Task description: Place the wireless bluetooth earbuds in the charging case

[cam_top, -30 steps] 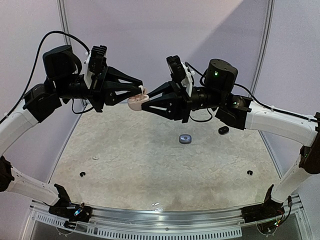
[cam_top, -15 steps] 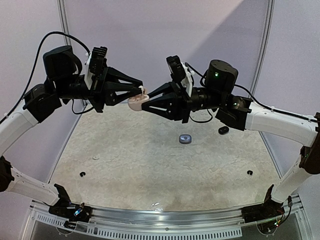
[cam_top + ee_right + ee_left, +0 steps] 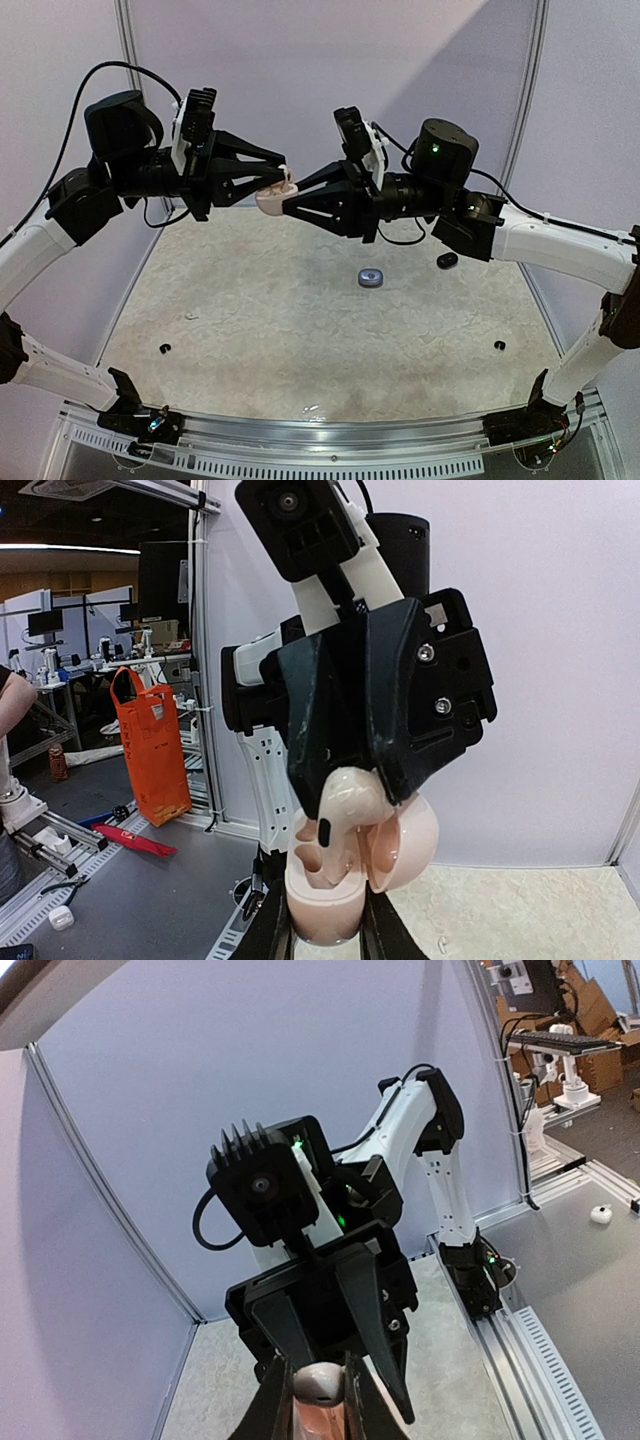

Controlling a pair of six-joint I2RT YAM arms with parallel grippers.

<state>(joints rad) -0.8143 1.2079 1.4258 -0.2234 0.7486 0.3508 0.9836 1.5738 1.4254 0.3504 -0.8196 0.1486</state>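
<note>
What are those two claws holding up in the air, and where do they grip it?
The right gripper pinches the open pink charging case by its lower body. The left gripper holds a pale earbud by its upper end, at the case's sockets.

An orange bag (image 3: 152, 742) stands on the grey surface beside the speckled table (image 3: 300, 340).

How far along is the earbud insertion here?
Done: the pink case is lifted, lid open, in the right gripper. In hand: the left gripper holds a pink earbud at its sockets, seemingly not seated. Left: seating it; a grey case sits on the table.
</note>
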